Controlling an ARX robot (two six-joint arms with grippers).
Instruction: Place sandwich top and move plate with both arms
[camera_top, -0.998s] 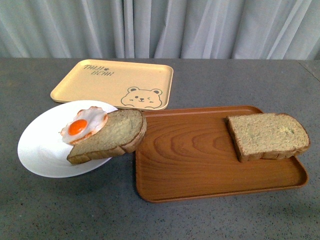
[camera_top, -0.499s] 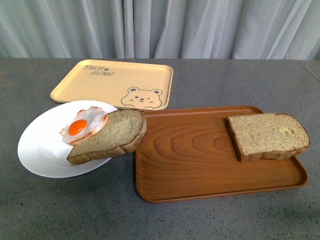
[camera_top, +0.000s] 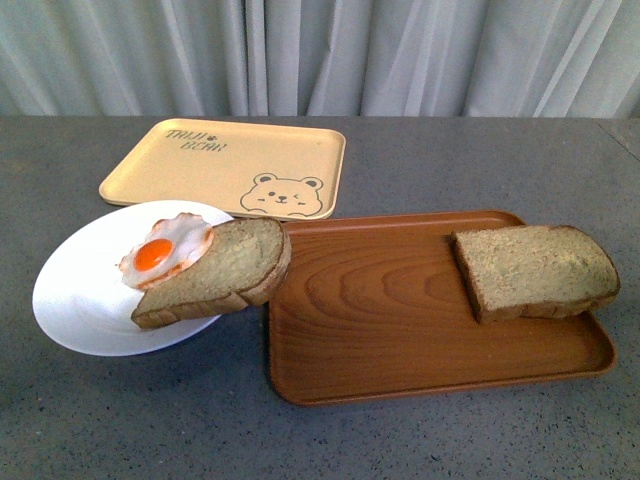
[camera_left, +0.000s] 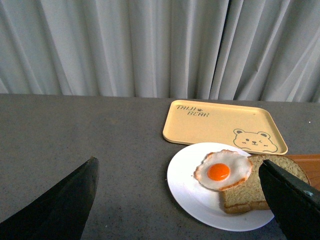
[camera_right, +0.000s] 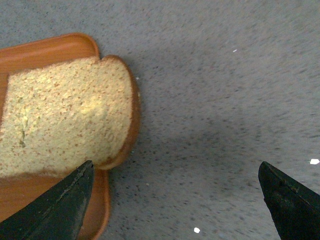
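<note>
The sandwich top (camera_top: 535, 270), a thick brown bread slice, lies on the right end of the brown wood-grain tray (camera_top: 400, 340), its domed end hanging over the rim. In the right wrist view this slice (camera_right: 65, 120) is beside one fingertip of my right gripper (camera_right: 172, 207), which hovers open over bare table. The white plate (camera_top: 70, 300) sits at the left, carrying a rounder bread slice (camera_top: 215, 272) with a fried egg (camera_top: 165, 252) partly on it. My left gripper (camera_left: 177, 210) is open, and the plate (camera_left: 190, 200) lies between its fingers, further off. Neither arm shows in the front view.
A yellow bear-print tray (camera_top: 225, 165) lies behind the plate. The rounder slice overhangs the plate towards the brown tray's left rim. Grey curtains close off the back of the grey table (camera_top: 130, 420).
The whole front view has shifted very slightly to the left. No object has moved relative to the others.
</note>
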